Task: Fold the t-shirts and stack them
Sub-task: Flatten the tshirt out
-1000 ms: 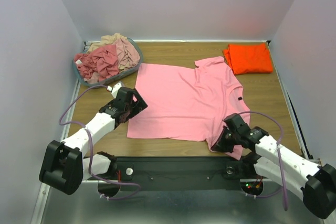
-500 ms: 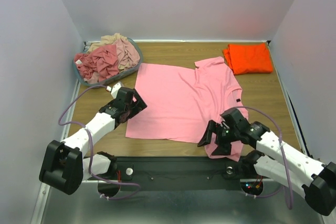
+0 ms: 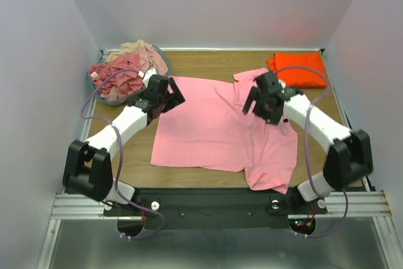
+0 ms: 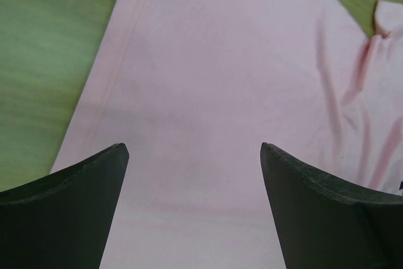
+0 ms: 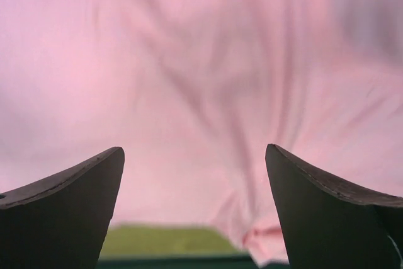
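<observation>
Both the left fingers (image 4: pixel 63 218) and right fingers (image 5: pixel 63 218) spread wide, holding nothing, over the soft light pink t-shirt (image 3: pixel 214 130).

The right gripper (image 3: pixel 257 102), a second ago clamped on the light pink t-shirt's (image 3: pixel 211 133) corner at the lower right of the frame, now stands wide open over its upper right, while the left gripper (image 3: pixel 171 100) has climbed to the shirt's upper-left corner beside the basket (image 3: pixel 101 97).
</observation>
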Action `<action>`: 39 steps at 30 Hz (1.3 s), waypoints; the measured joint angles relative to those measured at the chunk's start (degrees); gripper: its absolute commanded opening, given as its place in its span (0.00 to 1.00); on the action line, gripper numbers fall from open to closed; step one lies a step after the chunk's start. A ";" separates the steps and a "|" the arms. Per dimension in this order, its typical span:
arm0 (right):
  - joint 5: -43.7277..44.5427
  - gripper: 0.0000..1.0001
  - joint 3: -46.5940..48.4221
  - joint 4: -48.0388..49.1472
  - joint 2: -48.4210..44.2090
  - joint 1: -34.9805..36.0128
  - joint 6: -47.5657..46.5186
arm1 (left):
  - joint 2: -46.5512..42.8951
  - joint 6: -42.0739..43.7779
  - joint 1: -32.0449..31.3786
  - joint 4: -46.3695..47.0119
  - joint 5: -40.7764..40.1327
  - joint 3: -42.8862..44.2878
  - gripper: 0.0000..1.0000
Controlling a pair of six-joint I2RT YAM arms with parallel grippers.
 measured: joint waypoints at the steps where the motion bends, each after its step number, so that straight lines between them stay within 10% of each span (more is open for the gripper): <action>1: 1.11 1.00 3.48 0.70 4.20 -3.21 -1.57 | 2.23 1.07 0.00 0.26 -0.13 2.73 0.98; 7: 2.99 1.00 21.99 5.77 27.04 -15.72 -10.67 | 15.93 5.70 0.02 0.44 -1.81 14.60 0.98; 17: 0.13 1.00 55.08 8.70 56.89 -15.98 -27.12 | 33.14 12.04 2.45 -0.66 -1.99 25.86 0.98; 39: -1.90 1.00 76.94 12.41 71.76 -15.98 -40.44 | 49.88 13.68 7.39 -4.42 -0.83 45.97 0.98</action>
